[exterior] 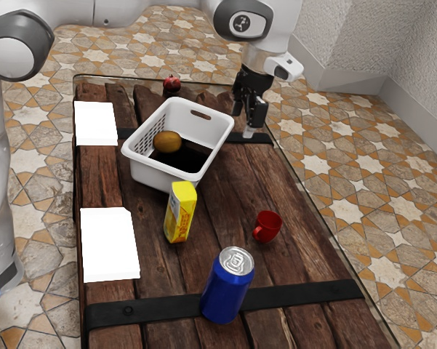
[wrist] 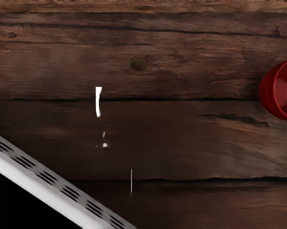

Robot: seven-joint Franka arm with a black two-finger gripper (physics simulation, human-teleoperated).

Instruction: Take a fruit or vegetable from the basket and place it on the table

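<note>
Exterior view first: the wooden table (exterior: pixel 225 189) is the largest thing I have, and the arm (exterior: pixel 73 14) comes in from the upper left, arches over the table's far end and drops its hand, pointing down, to the exterior view's right of the white basket (exterior: pixel 156 174). From the wrist view I'm looking down on boards, with the basket's slotted rim at an angle and the red cup (exterior: pixel 267 226) well off to one side. My gripper (exterior: pixel 249 118) hangs near the basket, its fingers spread apart, nothing gripped. Two white slabs (exterior: pixel 96 122) (exterior: pixel 110 243) lie along the exterior view's left edge of the table. A blue can (exterior: pixel 227 287) and a yellow carton (exterior: pixel 180 212) stand upright, the carton just beside the basket. Smaller still, the orange-brown fruit (exterior: pixel 167 142) sits inside the basket, and a red fruit (exterior: pixel 171 83) rests on the table beyond it.
</note>
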